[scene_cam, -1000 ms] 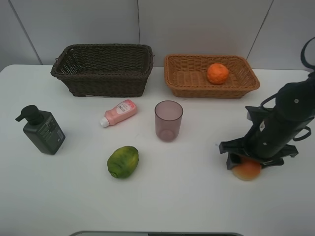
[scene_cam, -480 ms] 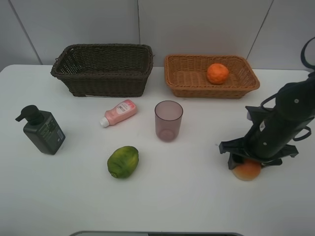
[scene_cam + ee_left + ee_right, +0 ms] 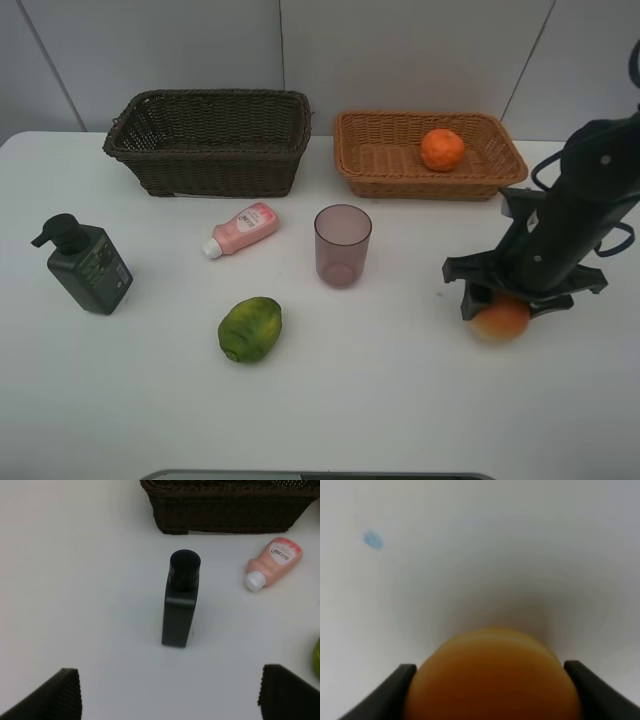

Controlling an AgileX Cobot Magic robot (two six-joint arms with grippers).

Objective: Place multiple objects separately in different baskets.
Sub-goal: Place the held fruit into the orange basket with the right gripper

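- The right gripper (image 3: 497, 304) is closed on the red-yellow fruit (image 3: 502, 322). One finger sits on each side of it.
- The fruit is at the right side of the table (image 3: 400, 420), in front of the tan basket (image 3: 370, 170). It is very low. It is hard to tell if it touches the table or hangs just over it.
- The left gripper (image 3: 170, 695) is wide open and holds nothing. The bottle (image 3: 180, 610) stands upright just ahead of it.
- The orange (image 3: 442, 149) already lies in the tan basket. The dark basket (image 3: 200, 160) looks empty.
- The tube (image 3: 245, 229), the cup (image 3: 342, 245) and the green fruit (image 3: 250, 328) are out on the table, apart from each other.
- The red-yellow fruit is round and smooth, so it could slip out or roll away if let go too soon.
- It is likely a bit soft. A hard squeeze could bruise it, so a gentle, firm hold seems best.
- It looks light enough for one gripper.
- The best place to hold it is across the fat middle. In the right wrist view the fingers seem to be about there.
- It most likely goes next to the orange in the tan basket, set down low and not dropped.
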